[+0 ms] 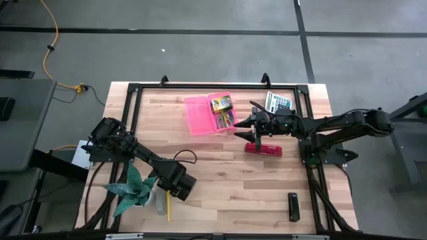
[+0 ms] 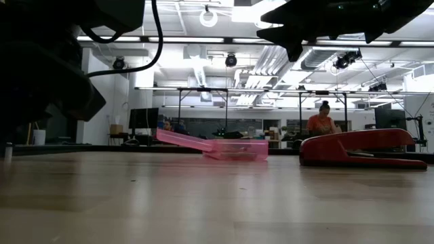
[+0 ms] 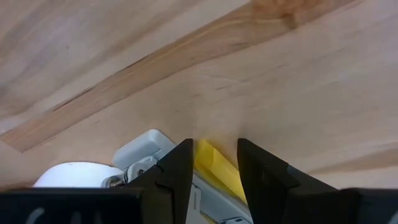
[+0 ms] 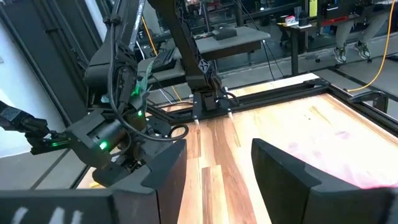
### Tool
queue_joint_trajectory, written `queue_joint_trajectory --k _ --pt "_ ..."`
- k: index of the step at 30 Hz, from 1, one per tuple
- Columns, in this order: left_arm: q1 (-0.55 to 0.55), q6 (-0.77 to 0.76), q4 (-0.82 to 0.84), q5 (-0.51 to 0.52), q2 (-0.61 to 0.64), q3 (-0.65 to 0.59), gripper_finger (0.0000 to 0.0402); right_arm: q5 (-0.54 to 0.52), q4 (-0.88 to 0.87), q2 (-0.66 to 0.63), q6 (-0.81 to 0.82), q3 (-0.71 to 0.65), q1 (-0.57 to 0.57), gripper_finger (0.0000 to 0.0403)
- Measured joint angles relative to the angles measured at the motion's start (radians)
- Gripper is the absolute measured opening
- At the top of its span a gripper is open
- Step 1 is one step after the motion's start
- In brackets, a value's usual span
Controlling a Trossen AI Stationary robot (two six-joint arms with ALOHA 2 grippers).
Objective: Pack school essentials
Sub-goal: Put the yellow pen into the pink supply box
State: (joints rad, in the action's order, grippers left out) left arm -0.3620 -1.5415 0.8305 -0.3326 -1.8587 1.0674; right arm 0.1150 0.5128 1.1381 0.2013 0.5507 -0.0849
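1. High view: the left tool is low at the near left of the wooden surface, its fingers part open around a yellow pencil beside the green plant.
2. The right tool hangs spread, holding nothing, just right of the pink case with the crayon box, above the red stapler.

Matt pale wood table, translucent glossy pink plastic box, red plastic stapler.

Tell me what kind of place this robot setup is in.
Probably a large robotics lab or open workshop. The wooden table stands on a bare concrete floor, ceiling lights and exposed ducts run overhead, and a person sits among other framed workstations behind.
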Motion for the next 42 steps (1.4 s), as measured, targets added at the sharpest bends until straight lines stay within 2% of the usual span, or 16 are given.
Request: queue_joint_trajectory --k 8,16,19,28,34,39,42 --pt "0.001 0.016 -0.009 0.013 0.0 -0.001 0.0112 0.0 -0.001 0.0 0.0 0.0 0.0 0.0172" --pt "0.012 0.038 -0.02 0.014 0.0 0.0 0.0041 -0.001 -0.001 0.0 0.0 0.0 0.0 0.0172" --pt "0.037 0.088 -0.016 0.024 -0.001 0.011 0.0026 -0.001 -0.001 0.0 0.0 0.0 0.0 0.0172" --pt "0.14 0.262 -0.021 0.152 -0.004 0.093 0.0012 -0.001 -0.001 0.0 0.0 0.0 0.0 0.0172" --pt "0.26 0.418 -0.046 0.248 -0.004 0.141 0.0002 -0.001 -0.001 0.0 0.004 0.0 0.0 0.0172" --pt "0.37 0.531 -0.072 0.262 -0.004 0.143 0.0 -0.001 -0.001 0.0 0.004 0.0 0.0 0.0172" --pt "0.391 0.62 -0.042 0.256 0.02 0.165 0.0 -0.001 -0.001 0.0 0.007 0.0 0.0 0.0172"
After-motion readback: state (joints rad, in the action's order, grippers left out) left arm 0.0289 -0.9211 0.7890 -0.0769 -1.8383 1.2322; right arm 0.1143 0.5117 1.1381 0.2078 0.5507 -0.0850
